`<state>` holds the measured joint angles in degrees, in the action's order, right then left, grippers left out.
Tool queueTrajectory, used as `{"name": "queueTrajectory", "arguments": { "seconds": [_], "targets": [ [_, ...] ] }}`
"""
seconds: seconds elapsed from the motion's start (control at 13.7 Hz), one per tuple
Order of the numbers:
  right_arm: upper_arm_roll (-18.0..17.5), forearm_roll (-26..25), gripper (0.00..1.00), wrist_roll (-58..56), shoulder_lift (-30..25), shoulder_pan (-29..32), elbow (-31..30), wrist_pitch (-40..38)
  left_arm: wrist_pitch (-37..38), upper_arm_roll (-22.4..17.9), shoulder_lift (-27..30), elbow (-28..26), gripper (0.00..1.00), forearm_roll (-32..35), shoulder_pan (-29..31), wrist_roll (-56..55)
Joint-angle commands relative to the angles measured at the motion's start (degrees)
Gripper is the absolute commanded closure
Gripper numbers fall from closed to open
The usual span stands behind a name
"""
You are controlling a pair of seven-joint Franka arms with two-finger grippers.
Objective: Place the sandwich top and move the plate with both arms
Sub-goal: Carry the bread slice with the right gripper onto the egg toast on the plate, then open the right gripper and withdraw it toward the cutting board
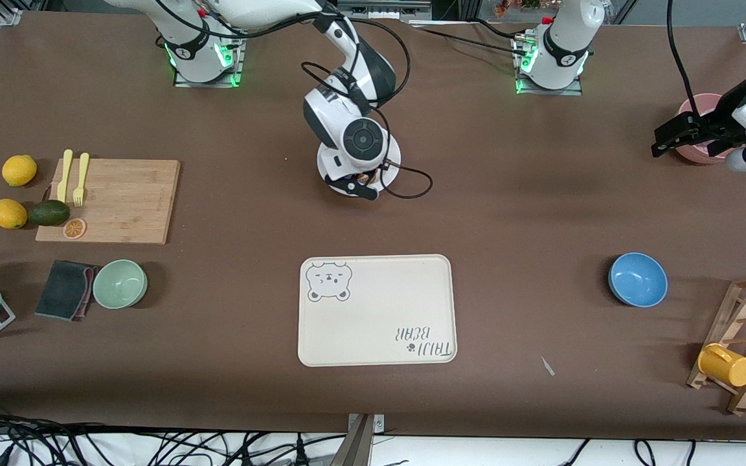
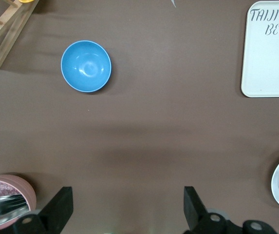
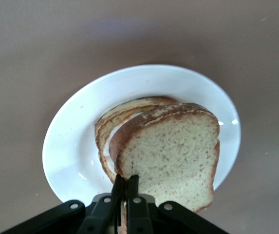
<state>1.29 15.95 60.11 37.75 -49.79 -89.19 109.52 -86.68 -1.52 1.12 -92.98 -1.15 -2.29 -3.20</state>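
Front view, from high across the table: a brown cloth-covered table (image 1: pixel 515 213) fills the frame, with a pale floor strip and tangled black cables along its lower edge. Both arm bases glow green at the twelve o'clock edge. The right gripper (image 1: pixel 355 186) hangs over the white plate (image 1: pixel 394 155) just above centre, hiding most of it. The left gripper (image 1: pixel 664 145) waits at three o'clock over a pink cup (image 1: pixel 703 155). A cream bear-printed tray (image 1: pixel 377 310) lies at six o'clock. At nine o'clock sit a wooden cutting board (image 1: pixel 114 200), lemons, an avocado and a green bowl (image 1: pixel 120 283). A blue bowl (image 1: pixel 638 279) and a wooden rack (image 1: pixel 745 343) sit toward four o'clock.

Left wrist view: the left gripper's black fingers (image 2: pixel 61 207) stand wide apart with nothing between them, above bare brown cloth. The blue bowl, the tray's corner and the plate's rim also show.

Right wrist view: the right gripper's fingers (image 3: pixel 125 187), pressed together, pinch the crust edge of the sandwich top (image 3: pixel 173 151). The slice is over the plate, above a lower slice (image 3: pixel 124 112).
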Motion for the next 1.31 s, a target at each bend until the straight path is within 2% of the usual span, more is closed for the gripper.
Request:
{"name": "queueTrajectory", "arguments": {
  "seconds": [0.0, 0.15, 0.22, 0.29, 0.36, 0.44, 0.8, 0.88, 1.24],
  "targets": [
    [0.6, 0.9, 1.0, 0.8, 1.0, -1.3, 1.9, 0.5, -0.4, -0.1, 0.3, -0.2, 0.0, 0.0, 0.1, 0.6],
    [0.6, 0.6, 1.0, 0.9, 1.0, -1.6, 1.9, 1.1, -0.4, 0.0, 0.2, -0.2, 0.0, 0.0, 0.2, 0.6],
    [0.8, 0.2, 0.85, 1.0, 1.3, -1.6, 1.9, 1.2, -0.4, -0.1, 0.2, -0.2, 0.0, 0.0, 0.2, 0.5],
    [1.0, -0.3, 0.43, 2.3, 1.4, -1.7, 1.9, 1.7, -0.4, -0.1, 0.2, -0.2, 0.0, 0.0, 0.2, 0.6],
    [1.1, -1.3, 0.11, 3.9, 1.2, -1.7, 1.9, 2.1, -0.5, -0.1, 0.1, -0.2, 0.0, 0.0, 0.2, 0.6],
    [1.1, -3.1, 0.0, 4.4, 0.8, -1.7, 2.0, 2.1, -0.6, -0.1, 0.0, -0.2, 0.0, 0.0, 0.2, 0.6],
    [2.2, -4.4, 0.0, -0.4, -2.1, 0.3, 4.7, -0.3, -1.5, 0.0, -0.4, -0.2, 0.0, -0.2, 0.1, 0.5],
    [3.4, -4.4, 0.0, -3.0, -3.0, 0.7, 4.8, -1.6, -1.6, 0.0, -0.6, -0.2, 0.0, -0.2, 0.1, 0.5],
    [14.4, -4.3, 0.0, -23.3, -7.9, 0.8, 4.8, -9.3, -2.7, 0.0, -1.2, -1.3, 0.0, -0.2, -0.3, 0.5]
  ]
}}
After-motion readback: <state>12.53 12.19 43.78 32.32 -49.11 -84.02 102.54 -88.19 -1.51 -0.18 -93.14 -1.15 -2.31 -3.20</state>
